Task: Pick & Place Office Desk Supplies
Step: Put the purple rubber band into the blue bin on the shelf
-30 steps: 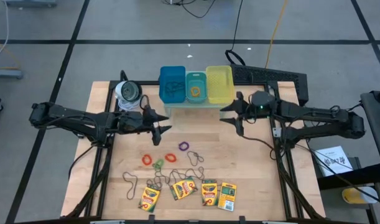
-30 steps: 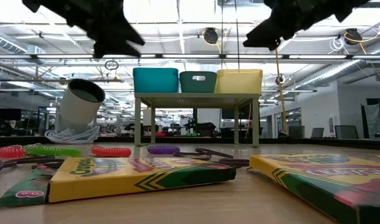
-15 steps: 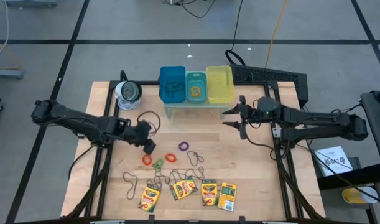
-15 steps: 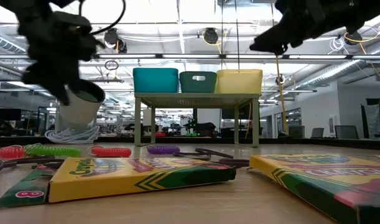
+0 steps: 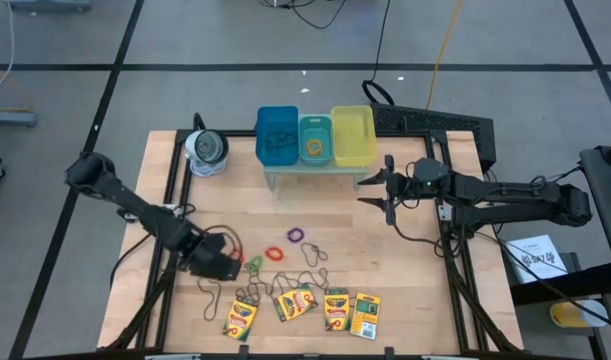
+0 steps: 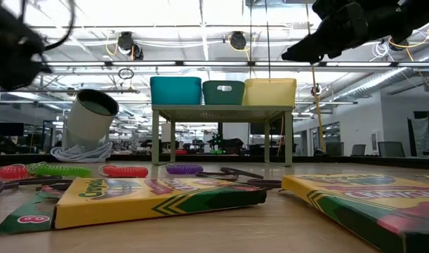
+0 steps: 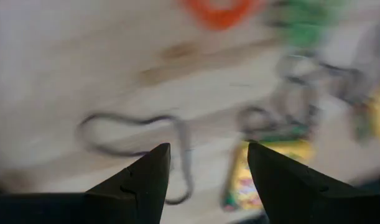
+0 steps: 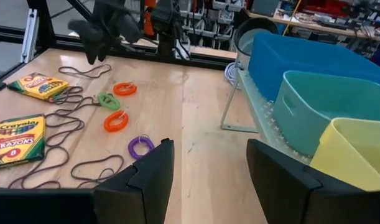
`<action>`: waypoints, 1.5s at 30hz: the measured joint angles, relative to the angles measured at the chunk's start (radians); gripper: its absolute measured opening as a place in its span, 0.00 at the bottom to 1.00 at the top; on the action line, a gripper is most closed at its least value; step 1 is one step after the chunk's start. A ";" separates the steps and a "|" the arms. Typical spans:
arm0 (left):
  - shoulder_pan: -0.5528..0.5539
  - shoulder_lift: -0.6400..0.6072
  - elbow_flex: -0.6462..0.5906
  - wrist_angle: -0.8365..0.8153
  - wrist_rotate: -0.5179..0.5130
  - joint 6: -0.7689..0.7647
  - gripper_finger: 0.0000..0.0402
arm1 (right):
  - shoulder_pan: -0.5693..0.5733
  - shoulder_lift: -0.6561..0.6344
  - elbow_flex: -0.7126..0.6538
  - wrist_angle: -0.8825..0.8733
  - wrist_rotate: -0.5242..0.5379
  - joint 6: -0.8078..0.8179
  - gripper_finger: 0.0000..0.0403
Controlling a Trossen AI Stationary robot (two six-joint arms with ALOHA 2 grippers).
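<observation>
While you look down from above, four crayon boxes [image 5: 303,308] lie in a row along the near edge of the table [image 5: 415,290]. Each one is flat, yellow and green. Thin brown wire loops [image 5: 312,253] curl around and between the boxes; they tangle too much to count.

Just past the boxes sit four small ring bands, close together. One is red [image 5: 235,257], one is green [image 5: 255,264], one is orange [image 5: 274,254] and one is purple [image 5: 296,235].

On the left side, the left gripper [image 5: 228,266] is down low, just beside the red band and not touching it. Its two dark fingers [image 7: 143,180] stand apart with nothing between them. In the left wrist view, a wire loop [image 7: 130,134] lies on the wood under them.

Further back on the right side, the right gripper [image 5: 384,187] hangs up in the air, well apart from the bands. Its two fingers [image 8: 149,168] are spread too, and they hold nothing.

At the far edge, three bins stand side by side on a small stand. One is blue [image 5: 276,134], one is teal [image 5: 315,138] and one is yellow [image 5: 352,135]. A round silvery-white roll [image 5: 205,149] sits near the blue bin, toward the left.
</observation>
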 joint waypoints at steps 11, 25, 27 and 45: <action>-0.157 0.110 0.000 -0.093 0.000 -0.292 0.56 | 0.000 0.000 0.000 0.054 -0.002 -0.053 0.48; -0.220 0.227 0.004 -0.148 -0.010 -0.248 0.55 | 0.000 0.001 0.000 0.084 -0.003 -0.050 0.48; -0.220 0.228 0.003 -0.135 -0.025 -0.239 0.54 | 0.000 0.001 0.000 0.084 -0.003 -0.050 0.48; -0.221 0.230 0.001 -0.089 -0.195 -0.213 0.03 | 0.000 0.001 0.000 0.084 -0.002 -0.049 0.48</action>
